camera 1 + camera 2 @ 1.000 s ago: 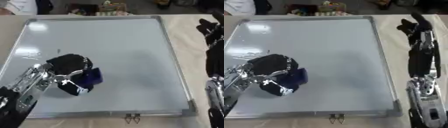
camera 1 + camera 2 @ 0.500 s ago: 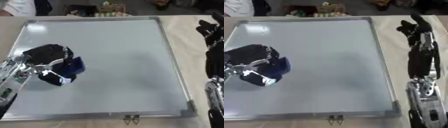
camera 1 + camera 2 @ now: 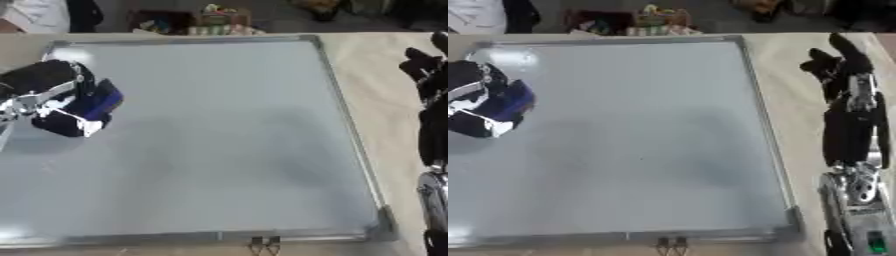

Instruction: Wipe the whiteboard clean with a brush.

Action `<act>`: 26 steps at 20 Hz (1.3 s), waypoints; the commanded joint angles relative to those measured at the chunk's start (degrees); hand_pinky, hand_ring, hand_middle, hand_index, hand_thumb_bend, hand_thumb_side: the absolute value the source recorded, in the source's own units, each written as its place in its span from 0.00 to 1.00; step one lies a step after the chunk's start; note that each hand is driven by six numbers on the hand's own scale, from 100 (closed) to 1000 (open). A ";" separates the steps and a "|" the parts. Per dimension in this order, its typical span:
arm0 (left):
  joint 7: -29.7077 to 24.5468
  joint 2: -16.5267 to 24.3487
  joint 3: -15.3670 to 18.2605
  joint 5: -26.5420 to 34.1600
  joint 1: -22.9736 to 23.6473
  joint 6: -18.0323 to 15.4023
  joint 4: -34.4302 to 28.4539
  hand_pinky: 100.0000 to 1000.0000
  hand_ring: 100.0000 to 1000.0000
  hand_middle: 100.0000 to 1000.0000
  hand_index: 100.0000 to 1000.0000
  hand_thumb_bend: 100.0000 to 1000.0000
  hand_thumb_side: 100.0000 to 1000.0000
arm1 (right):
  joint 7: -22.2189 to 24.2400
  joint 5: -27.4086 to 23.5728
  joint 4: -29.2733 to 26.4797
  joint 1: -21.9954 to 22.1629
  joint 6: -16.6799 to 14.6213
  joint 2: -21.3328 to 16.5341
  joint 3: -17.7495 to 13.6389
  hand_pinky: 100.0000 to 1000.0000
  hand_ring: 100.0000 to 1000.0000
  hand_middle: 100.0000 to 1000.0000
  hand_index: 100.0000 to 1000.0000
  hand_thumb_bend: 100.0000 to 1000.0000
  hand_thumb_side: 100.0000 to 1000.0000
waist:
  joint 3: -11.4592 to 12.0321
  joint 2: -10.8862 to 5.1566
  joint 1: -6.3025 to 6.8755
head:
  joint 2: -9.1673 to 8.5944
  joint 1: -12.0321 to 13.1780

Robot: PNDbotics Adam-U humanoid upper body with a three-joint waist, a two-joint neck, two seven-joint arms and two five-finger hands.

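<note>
A large rectangular whiteboard with a silver metal frame (image 3: 332, 100) lies flat on a beige desk (image 3: 798, 115) and fills most of both views. Its pale grey surface looks blank across the middle and right; no writing can be made out there.

The left robot hand (image 3: 48, 95), black with silver parts, sits over the left side of the board, a little above the middle of that edge. Its fingers are curled around a small dark blue block-shaped brush (image 3: 98, 101), which sticks out toward the right from under the hand. The brush lies against the board surface, near the left frame and well apart from the top and bottom edges. A white patch shows on the lower part of the hand.

The right robot hand (image 3: 837, 62) is off the board, over the bare desk beside the upper part of the right frame. Its black fingers point away from the robot and look straight or relaxed, holding nothing. The right forearm (image 3: 852, 135) runs down the right side of the view, black above and silver lower down.

A small dark metal clip (image 3: 263, 244) sits at the middle of the board's near edge. Beyond the far edge, a cluster of blurred colourful objects (image 3: 206, 20) sits off the desk in the background.
</note>
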 commanded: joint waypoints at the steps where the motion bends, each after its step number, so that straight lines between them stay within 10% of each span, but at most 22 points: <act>1: 0.30 1.96 2.45 -1.45 -2.32 0.58 3.21 0.33 0.48 0.31 0.12 0.12 0.31 | 0.11 0.32 -0.64 -0.58 -0.27 -1.10 -0.13 0.88 0.86 0.52 0.90 0.01 1.00 | -0.27 -0.76 0.09 | -1.13 0.78; 26: 8.22 -3.87 9.60 -12.51 -7.85 2.95 21.28 0.33 0.48 0.27 0.14 0.12 0.34 | 0.17 0.36 -0.64 -1.26 -0.67 -0.85 -0.05 0.89 0.86 0.52 0.90 0.04 1.00 | -3.20 1.85 -0.24 | -4.20 3.54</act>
